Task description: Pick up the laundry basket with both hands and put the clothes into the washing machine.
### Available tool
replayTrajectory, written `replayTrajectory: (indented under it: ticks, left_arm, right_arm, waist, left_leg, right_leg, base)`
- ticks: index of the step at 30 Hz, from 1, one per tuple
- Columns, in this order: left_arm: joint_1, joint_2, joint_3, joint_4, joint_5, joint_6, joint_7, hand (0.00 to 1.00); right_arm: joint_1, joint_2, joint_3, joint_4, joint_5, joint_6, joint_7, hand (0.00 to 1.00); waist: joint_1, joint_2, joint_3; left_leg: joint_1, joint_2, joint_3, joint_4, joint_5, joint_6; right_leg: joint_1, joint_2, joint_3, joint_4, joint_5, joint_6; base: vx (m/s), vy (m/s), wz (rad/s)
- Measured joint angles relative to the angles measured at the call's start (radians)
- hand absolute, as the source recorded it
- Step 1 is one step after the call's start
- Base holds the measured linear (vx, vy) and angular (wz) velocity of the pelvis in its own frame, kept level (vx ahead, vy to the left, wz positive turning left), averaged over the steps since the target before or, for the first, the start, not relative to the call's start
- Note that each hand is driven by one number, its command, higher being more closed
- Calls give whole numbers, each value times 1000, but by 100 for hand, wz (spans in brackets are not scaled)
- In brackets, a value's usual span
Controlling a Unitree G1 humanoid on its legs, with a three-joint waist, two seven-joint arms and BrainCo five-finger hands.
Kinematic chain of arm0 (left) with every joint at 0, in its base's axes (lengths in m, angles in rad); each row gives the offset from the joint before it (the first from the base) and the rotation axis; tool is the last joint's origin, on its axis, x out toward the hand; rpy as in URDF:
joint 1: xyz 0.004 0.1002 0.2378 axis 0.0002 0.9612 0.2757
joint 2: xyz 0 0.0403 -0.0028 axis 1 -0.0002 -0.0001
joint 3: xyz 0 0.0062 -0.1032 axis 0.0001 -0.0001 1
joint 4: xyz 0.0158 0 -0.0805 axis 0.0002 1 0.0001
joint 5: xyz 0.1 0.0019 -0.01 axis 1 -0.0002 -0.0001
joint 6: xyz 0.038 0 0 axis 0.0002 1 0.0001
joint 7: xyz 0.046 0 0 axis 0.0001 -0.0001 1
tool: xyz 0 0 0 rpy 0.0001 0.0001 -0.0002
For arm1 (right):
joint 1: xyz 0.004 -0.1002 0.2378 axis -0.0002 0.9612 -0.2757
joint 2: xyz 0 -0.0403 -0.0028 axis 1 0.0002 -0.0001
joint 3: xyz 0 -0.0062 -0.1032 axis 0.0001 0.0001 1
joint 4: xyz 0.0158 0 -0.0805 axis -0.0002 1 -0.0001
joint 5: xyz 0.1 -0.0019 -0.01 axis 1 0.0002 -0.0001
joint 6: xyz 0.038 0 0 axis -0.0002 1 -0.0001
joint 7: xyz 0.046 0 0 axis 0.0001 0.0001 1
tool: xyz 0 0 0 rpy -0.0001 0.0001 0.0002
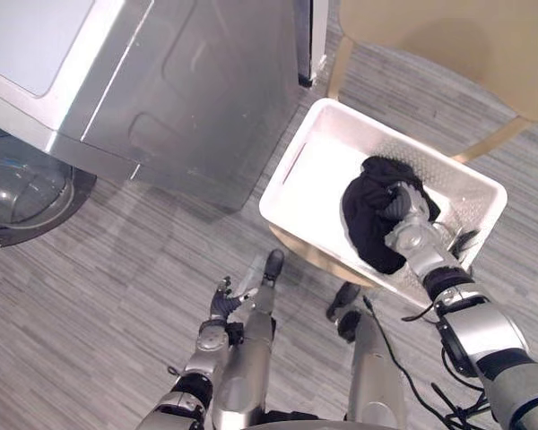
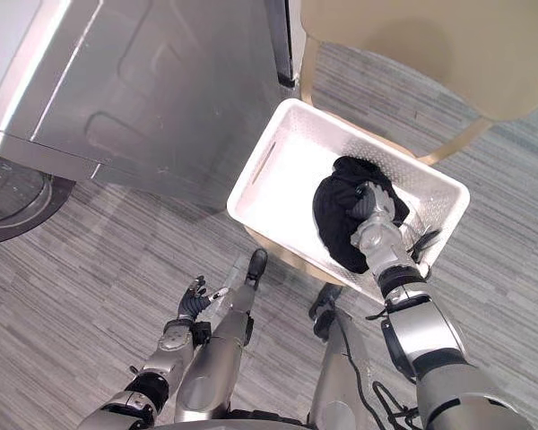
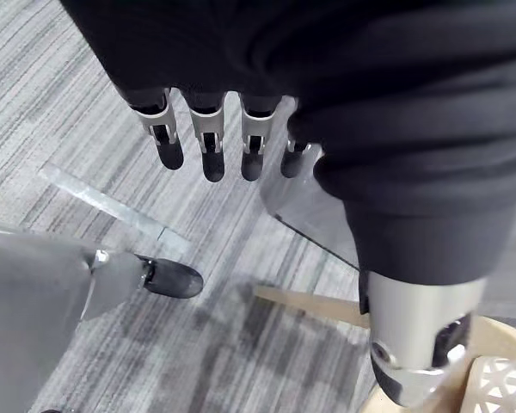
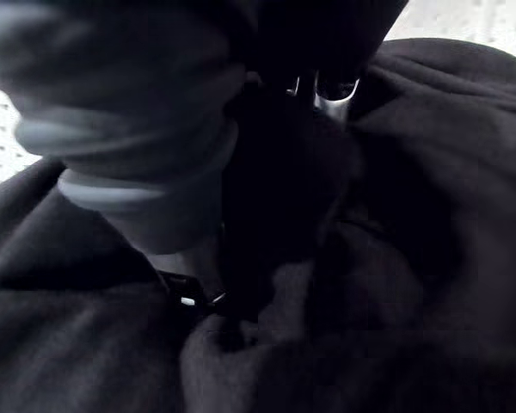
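One silver-grey washing machine takes up the upper left of the frame. Its round glass door is at the left edge and, as I judge it, stands open. Pale wooden furniture occupies the upper right.

The white laundry basket sits right of centre, just beside the machine's corner, resting on wood and not lifted. Its long axis runs from upper left to lower right. One short wall, with a slot handle, faces the machine.

The black clothes lie bundled in the lower-right half of the basket, inside its walls.

The right hand is set down into the bundle. Dark cloth wraps round it in the right wrist view, and I cannot tell whether it has a grip.

The left hand hangs at lower centre-left, well apart from the basket. Its fingers are straight, slightly spread and hold nothing.

Assessment: the step in hand is taking the clothes out of the basket. The next move calls for a secure hold, then a lift clear of the basket wall and a carry across the frame to the door at far left. Trailing cloth may snag on the rim.
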Motion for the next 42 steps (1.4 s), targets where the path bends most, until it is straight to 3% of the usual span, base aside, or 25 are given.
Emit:
replayTrajectory:
  ticks: [5, 11, 17, 19, 22, 26, 27, 28, 29, 31, 32, 35, 36, 38, 39, 40, 42]
  left_arm:
    - [12, 20, 17, -28, 0, 2, 0, 0]
    - [86, 30, 55, -28, 11, 17, -7, 0]
    - [206, 32, 57, -31, 39, 34, -8, 0]
    - [243, 38, 57, -32, 40, 33, -7, 0]
    - [275, 44, 57, -72, 37, 34, -7, 0]
    - [282, 51, 58, -217, 7, 18, -6, 0]
    - [275, 57, 62, -269, 8, 4, -5, 0]
    - [270, 59, 70, -297, 8, -1, -5, 0]
    - [270, 62, 81, -351, 8, -10, -3, 0]
    - [287, 66, 89, -416, 8, -13, -3, 0]
    - [301, 66, 94, -467, -1, -19, 1, 0]
    - [362, 29, 75, -580, -6, -26, -1, 0]
    - [391, 10, 43, -615, -23, -26, -5, 0]
    - [422, -4, -5, -686, -23, -24, -7, 0]
    - [438, -9, -29, -723, -23, -25, -11, 0]
    - [418, -8, -54, -735, -21, -25, -23, 0]
    - [417, -6, -61, -786, -19, -26, -31, 0]
  right_arm:
    - [61, 56, -110, -185, 154, -12, -2, 100]
    - [214, 181, -133, -469, 381, -88, 14, 100]
    - [479, 314, -95, -694, 580, -130, 82, 100]
    - [511, 326, -45, -787, 622, -156, 107, 100]
    - [510, 328, 17, -920, 645, -203, 137, 100]
    - [511, 328, 31, -995, 640, -230, 151, 100]
    - [510, 327, 38, -1018, 632, -234, 151, 100]
    - [511, 327, 43, -1034, 628, -235, 151, 100]
    - [519, 327, 53, -1054, 607, -242, 149, 100]
    - [515, 325, 66, -1057, 590, -244, 152, 100]
    - [508, 322, 75, -1061, 577, -246, 157, 100]
    - [493, 301, 88, -1061, 564, -246, 168, 100]
    - [493, 273, 86, -1060, 563, -245, 167, 100]
    - [493, 237, 75, -1058, 557, -243, 164, 100]
    - [494, 224, 57, -1057, 550, -241, 165, 100]
    - [499, 215, 28, -1054, 541, -238, 162, 100]
    - [495, 209, 4, -1040, 530, -234, 162, 100]
  waist:
    - [7, -1, 2]
    - [-14, -9, -8]
    - [-16, -46, -156]
    - [-16, -61, -199]
    - [-16, -77, -214]
    - [-23, -85, -212]
    - [-23, -84, -212]
    - [-25, -83, -211]
    - [-41, -89, -210]
    - [-22, -118, -209]
    - [1, -135, -207]
    - [40, -113, -195]
    - [31, -87, -184]
    - [18, -68, -179]
    - [8, -52, -181]
    - [-9, -61, -177]
    - [-13, -70, -176]
  left_leg:
    - [54, 7, -1, -1, -2, 0]
    - [127, 15, 15, -1, -26, 4]
    - [219, 13, 85, -1, -60, 14]
    - [239, 21, 139, -2, -85, 26]
    - [260, 29, 228, -2, -97, 40]
    - [234, 16, 259, 65, -126, 61]
    - [200, 20, 249, 93, -131, 70]
    - [185, 24, 234, 105, -131, 71]
    - [165, 17, 170, 142, -130, 70]
    - [146, -1, 131, 179, -130, 68]
    - [121, -16, 114, 204, -128, 64]
    - [84, -5, 69, 198, -97, 23]
    - [77, 4, 27, 172, -59, 11]
    - [84, 11, -12, 99, -1, 2]
    - [90, 28, 4, 52, -41, 22]
    - [45, 12, 87, 89, -162, 74]
    - [11, -10, 176, 303, -166, 81]
  right_leg:
    - [72, 14, -5, -42, 7, 6]
    - [159, 32, 0, -90, 14, 16]
    - [262, 50, 45, -184, 46, 42]
    - [266, 69, 101, -230, 73, 48]
    - [276, 99, 187, -317, 145, 53]
    - [264, 83, 208, -304, 166, 52]
    - [262, 92, 210, -295, 166, 68]
    - [232, 87, 237, -196, 103, 73]
    - [225, 84, 276, 39, -21, 62]
    - [285, 85, 312, 98, -96, 91]
    - [320, 94, 333, 37, -136, 81]
    - [348, 134, 296, -65, -176, 40]
    - [342, 148, 252, -46, -179, 30]
    - [323, 156, 203, -14, -184, 11]
    - [329, 148, 160, -23, -176, -3]
    - [323, 106, 107, -51, -154, -11]
    - [319, 47, 88, -59, -128, -3]
  base:
    - [15, -40, 1]
    - [31, -32, -5]
    - [77, -8, -21]
    - [25, 30, -89]
    - [-24, 41, -88]
    - [-63, 45, -24]
    - [-96, 1, 30]
    - [-62, -43, 97]
    - [-2, -122, 113]
    - [-26, -192, 100]
    - [-101, -197, 63]
    - [-206, -188, 41]
    - [-273, -200, 79]
    - [-254, -126, 81]
    - [-245, -11, 110]
    - [-259, 13, 124]
    - [-163, 35, 80]
